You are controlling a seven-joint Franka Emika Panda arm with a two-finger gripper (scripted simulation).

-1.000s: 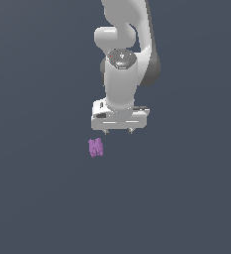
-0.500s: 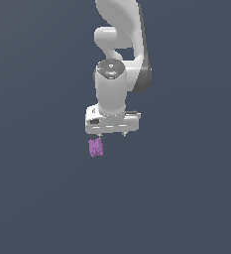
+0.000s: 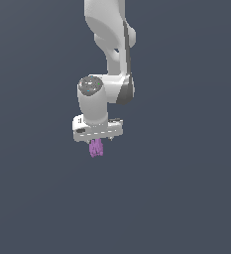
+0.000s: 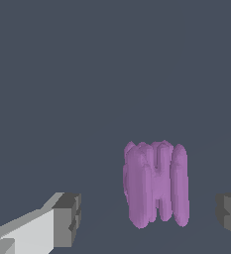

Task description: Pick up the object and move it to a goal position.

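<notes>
Purple lumpy object [image 4: 156,186] is sitting right between my jaws, going by the wrist view. It looks like a bunch of upright rounded lobes stuck side by side, and it's closer to one dark finger pad than the other, with a clear gap of grey on both sides. So my gripper [image 4: 147,216] is spread wide, nothing clamped, neither pad touching the object.

Finger pads [image 4: 69,218] are dark grey blocks, and the one nearer the object only pokes in at the frame edge.

From the exterior view, my gripper [image 3: 100,143] is directly above the object [image 3: 96,148], the white hand bar wider than the object itself. The lobes stick out just below the bar, tucked up against it. Above the object my white arm [image 3: 108,59] rises straight up out of frame. Everything around the object is plain slate-grey worktop [image 3: 186,188].
</notes>
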